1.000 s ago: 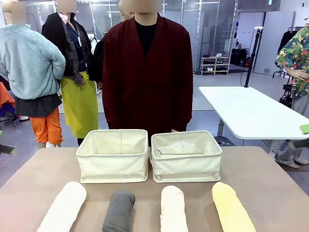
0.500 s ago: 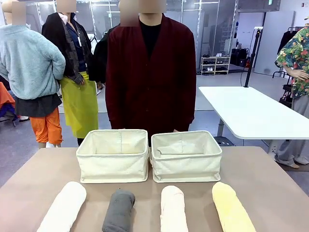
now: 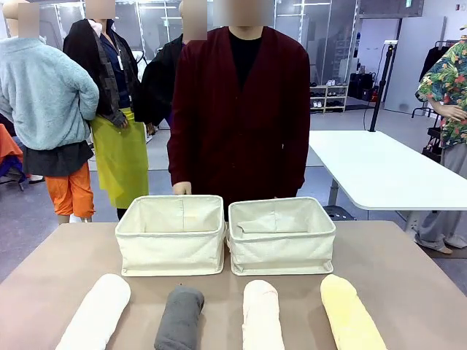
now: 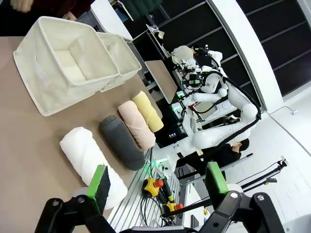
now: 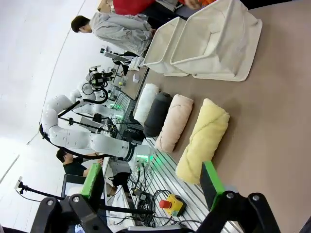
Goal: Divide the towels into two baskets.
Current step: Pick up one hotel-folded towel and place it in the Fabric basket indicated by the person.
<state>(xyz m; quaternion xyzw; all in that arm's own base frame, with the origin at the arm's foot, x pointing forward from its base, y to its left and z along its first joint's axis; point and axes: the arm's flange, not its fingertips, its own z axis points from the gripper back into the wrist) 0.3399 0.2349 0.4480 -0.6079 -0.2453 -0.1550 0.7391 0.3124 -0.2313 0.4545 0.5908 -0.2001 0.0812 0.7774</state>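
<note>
Listing stock at the outset of sorting: four rolled towels lie side by side along the near edge of the brown table [image 3: 408, 270], none yet in a bin.

- From the robot's left: white rolled terry-cloth towel [image 3: 95, 315], dark grey rolled terry-cloth towel [image 3: 179, 319], cream rolled terry-cloth towel [image 3: 262, 315], pale yellow rolled terry-cloth towel [image 3: 350, 315].
- Behind them, touching each other: two rectangular cream canvas bins with soft upright sides, the left basket [image 3: 171, 251] and the right basket [image 3: 281, 254], both apparently empty.
- Far side: a person in a dark red cardigan, one hand [image 3: 182, 188] at the left basket's back rim.
- Left gripper [image 4: 158, 179]: jaws wide, nothing between them, held high, away from the white roll.
- Right gripper [image 5: 151, 177]: jaws wide, empty, held high, away from the yellow roll.

Step in hand, as judged: the first pick. Each arm should take its nearest outer roll and close across the roll's middle rather than its end, so it neither sags nor unwinds. Lift it clear of the soft wall before lowering, two rolls to each bin.
</note>
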